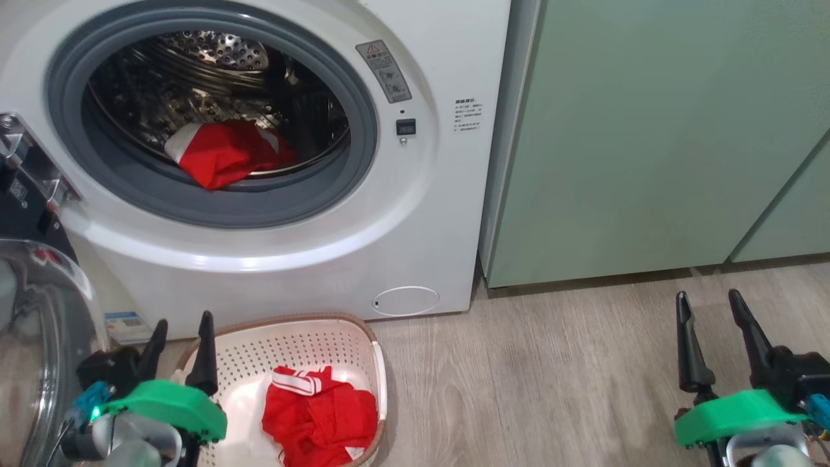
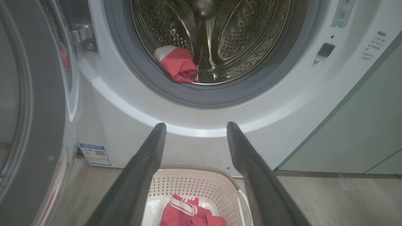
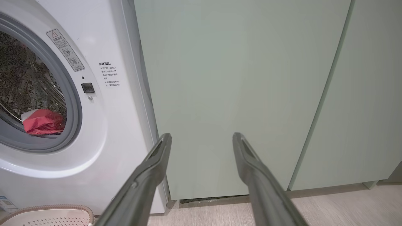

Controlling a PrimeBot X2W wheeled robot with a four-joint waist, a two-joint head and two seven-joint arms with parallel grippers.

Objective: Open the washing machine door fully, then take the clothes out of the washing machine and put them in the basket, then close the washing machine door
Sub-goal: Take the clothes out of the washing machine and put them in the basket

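Head view down on washing machine [image 1: 415, 214] and basket [image 1: 305, 318], left wrist nearer both, right wrist facing cabinets [image 3: 235, 78], machine shared

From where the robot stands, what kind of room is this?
Likely a home laundry corner: a white front-loading washing machine, a perforated basket holding red clothes on a wood-look floor, and pale green cabinets alongside.

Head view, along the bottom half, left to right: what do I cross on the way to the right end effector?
Open washing machine door → left end effector, open → basket with red clothes in it → wood floor → right end effector, open.
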